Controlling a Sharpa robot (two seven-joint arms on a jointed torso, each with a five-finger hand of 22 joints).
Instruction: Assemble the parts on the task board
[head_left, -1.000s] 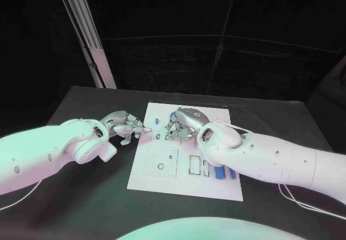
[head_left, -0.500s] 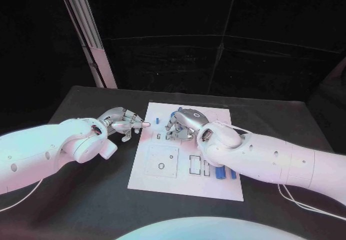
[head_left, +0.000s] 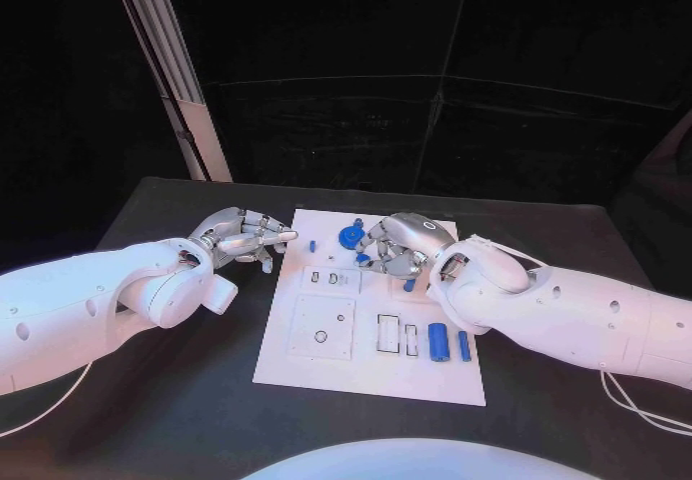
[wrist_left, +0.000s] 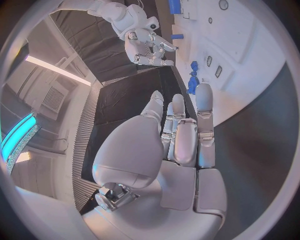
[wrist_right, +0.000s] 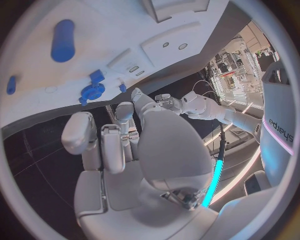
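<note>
The white task board (head_left: 368, 370) lies flat on the black bench (head_left: 173, 400), between the two hands. The left hand (head_left: 245, 238) sits just off the board's far corner on its own side, over the bench, with one finger (wrist_left: 203, 107) stretched out straight towards the board and the others bent; it holds nothing. The right hand (head_left: 404, 245) is over the far part of the board, fingers (wrist_right: 81, 135) bent down and loosely parted, and nothing can be seen in its grasp. Just beside the right hand, on the side towards the left hand, a round blue part (head_left: 351, 238) rests on the board, and a small blue peg (head_left: 313, 245) stands between that part and the left hand's fingertips. Under the right hand's fingers a small blue piece (head_left: 410, 285) shows at the edge of the palm; whether the hand touches it cannot be told. Nearer the robot, well apart from both hands, a blue cylinder (head_left: 437, 342) and a thin blue bar (head_left: 463, 346) lie side by side beside two outlined slots (head_left: 388, 332).
</note>
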